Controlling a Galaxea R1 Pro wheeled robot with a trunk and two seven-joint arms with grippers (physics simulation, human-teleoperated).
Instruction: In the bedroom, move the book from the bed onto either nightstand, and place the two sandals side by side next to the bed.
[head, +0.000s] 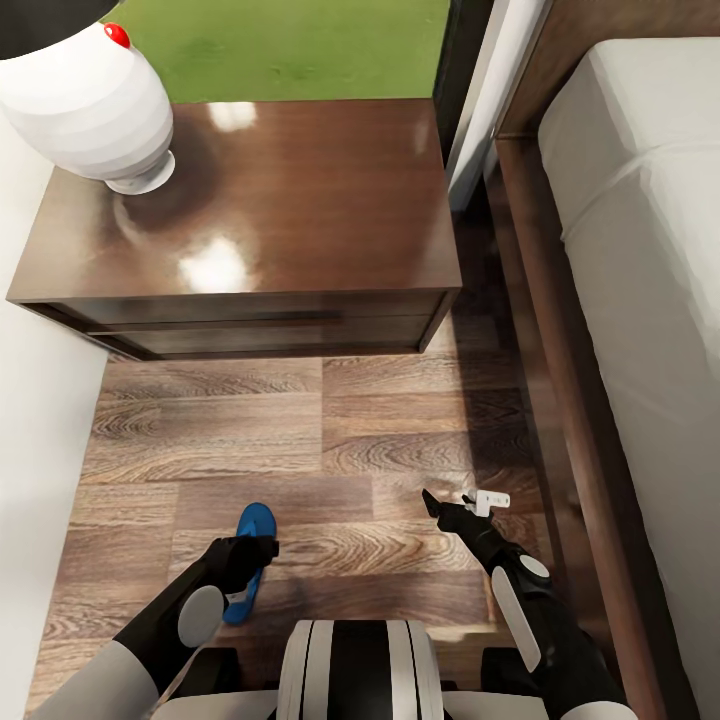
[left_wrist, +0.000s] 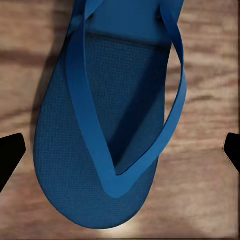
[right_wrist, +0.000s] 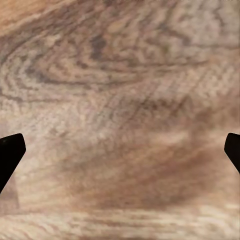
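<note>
We are looking down over a brown wood-plank floor in the narrow space between a white wall on the left and a large low bed with a dark brown wooden frame and a pale grey-white mattress on the right. Ahead of us a small glossy dark brown wooden nightstand with a squarish top and two drawers is standing on the floor, and a white ribbed lamp base is sitting on its far left corner. Beyond it, green ground is showing through the window.

One bright blue flat flip-flop sandal is lying on the planks near our left side, well apart from the bed frame and short of the nightstand. Our left gripper is hanging right over it, covering its middle in the head view. In the left wrist view the sandal is lying between the two dark fingers, its toe end and the point where the V-shaped strap meets the sole sitting roughly midway between them. The fingers are spread wide, one at each edge of that picture, and neither is touching the sandal; bare floor is showing between each tip and the sole's edge.

Our right gripper is hanging over bare floor close to the bed frame. In the right wrist view its fingers are likewise standing wide apart, with wood grain between them.
</note>
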